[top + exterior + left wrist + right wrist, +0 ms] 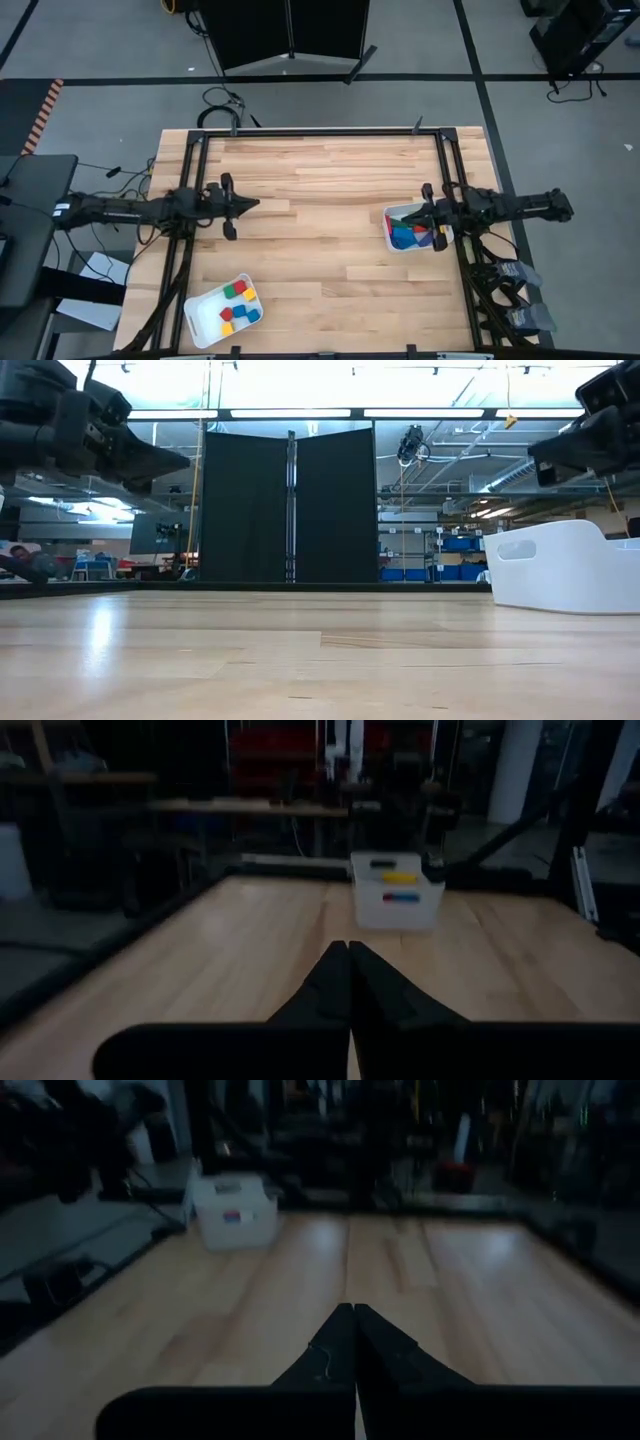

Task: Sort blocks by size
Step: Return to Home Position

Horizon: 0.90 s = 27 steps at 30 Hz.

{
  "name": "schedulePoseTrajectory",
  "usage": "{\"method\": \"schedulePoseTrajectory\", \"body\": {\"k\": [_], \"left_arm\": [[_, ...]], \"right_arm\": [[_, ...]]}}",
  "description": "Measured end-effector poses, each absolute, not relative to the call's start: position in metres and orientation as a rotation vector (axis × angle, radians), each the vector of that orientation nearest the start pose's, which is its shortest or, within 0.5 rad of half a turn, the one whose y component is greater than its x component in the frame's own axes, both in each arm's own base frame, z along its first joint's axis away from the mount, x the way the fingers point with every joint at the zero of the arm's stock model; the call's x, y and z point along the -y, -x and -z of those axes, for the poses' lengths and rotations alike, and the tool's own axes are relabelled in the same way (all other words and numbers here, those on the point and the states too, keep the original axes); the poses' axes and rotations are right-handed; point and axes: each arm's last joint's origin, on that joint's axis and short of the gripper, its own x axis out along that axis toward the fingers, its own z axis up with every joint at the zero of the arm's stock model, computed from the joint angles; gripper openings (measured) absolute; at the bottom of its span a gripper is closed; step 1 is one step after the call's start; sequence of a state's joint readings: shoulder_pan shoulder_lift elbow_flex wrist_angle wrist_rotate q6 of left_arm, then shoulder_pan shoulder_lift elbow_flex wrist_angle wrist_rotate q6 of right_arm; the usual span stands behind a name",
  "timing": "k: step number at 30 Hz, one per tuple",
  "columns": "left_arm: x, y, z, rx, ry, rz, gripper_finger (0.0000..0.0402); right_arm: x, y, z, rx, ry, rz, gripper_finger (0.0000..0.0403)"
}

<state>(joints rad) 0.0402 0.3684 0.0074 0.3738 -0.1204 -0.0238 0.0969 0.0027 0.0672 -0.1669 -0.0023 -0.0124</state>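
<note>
A white tray (222, 312) at the table's near left holds several small cubes (238, 303) in red, green, yellow and blue. A second white tray (392, 213) at the right holds longer blue, red and green blocks (408, 236); it also shows in the left wrist view (397, 898) and the low view (565, 565). My left gripper (255, 204) is shut and empty, raised above the table's left half. My right gripper (415, 217) is shut and empty, raised over the right tray.
The wooden table (320, 250) is framed by dark rails at its left, right and far edges. The stretch between the two trays is bare wood. A black screen (290, 505) stands beyond the far edge.
</note>
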Motion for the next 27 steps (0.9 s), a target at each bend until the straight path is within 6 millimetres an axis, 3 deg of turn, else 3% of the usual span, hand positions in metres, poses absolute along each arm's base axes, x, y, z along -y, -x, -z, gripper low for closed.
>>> {"method": "schedulePoseTrajectory", "body": {"k": [12, 27], "left_arm": [[-0.007, -0.109, -0.188, 0.209, -0.066, -0.123, 0.0002], [-0.007, -0.111, -0.164, -0.04, 0.002, -0.126, 0.0003]], "right_arm": [[-0.007, -0.097, -0.169, 0.033, 0.06, -0.175, 0.0007], [-0.005, -0.106, -0.156, -0.111, -0.009, -0.149, 0.0007]]}}
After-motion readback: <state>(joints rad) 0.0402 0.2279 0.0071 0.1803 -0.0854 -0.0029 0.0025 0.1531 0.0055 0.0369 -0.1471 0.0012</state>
